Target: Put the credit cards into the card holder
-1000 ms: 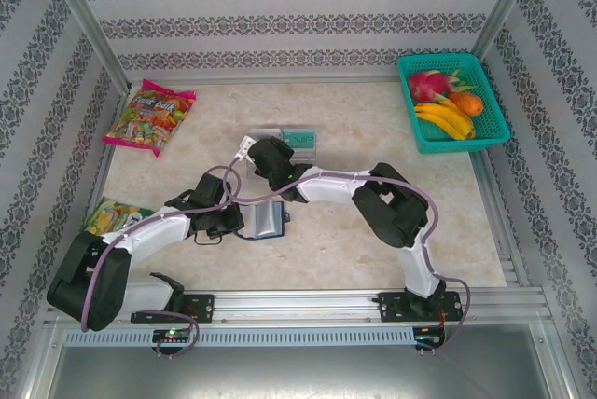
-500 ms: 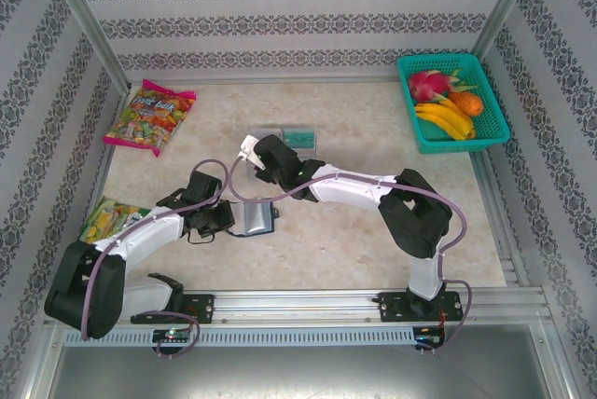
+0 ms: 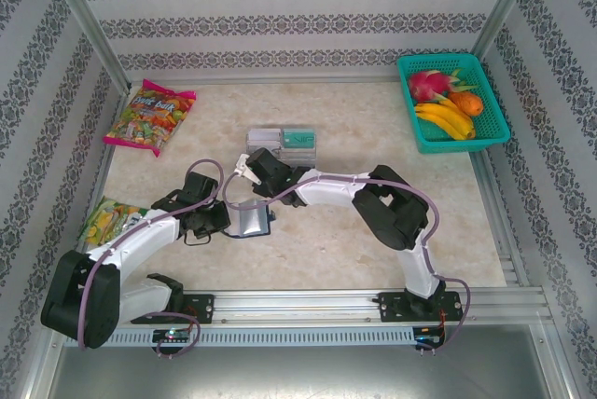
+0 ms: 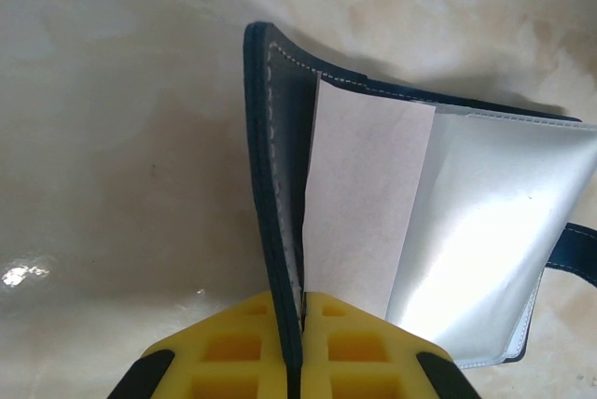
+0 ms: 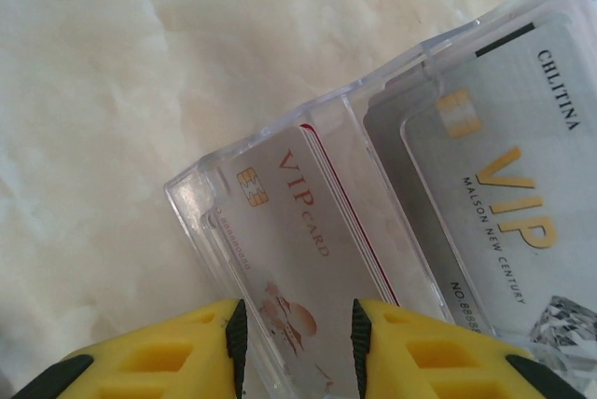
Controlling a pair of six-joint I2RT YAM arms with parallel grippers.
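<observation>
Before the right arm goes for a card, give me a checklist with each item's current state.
1. Left gripper clamped on the card holder flap: ok.
2. Card holder lying open, grey inside showing: ok.
3. Right gripper jaws apart, lined up over the VIP card: ok.
4. VIP card gripped: not ok; the fingers flank it, but are still open.
5. VIP card out of the clear tray: not ok; it sits in its compartment.
6. Free slot in the card holder: cannot tell; a pale panel lies against the held flap.
</observation>
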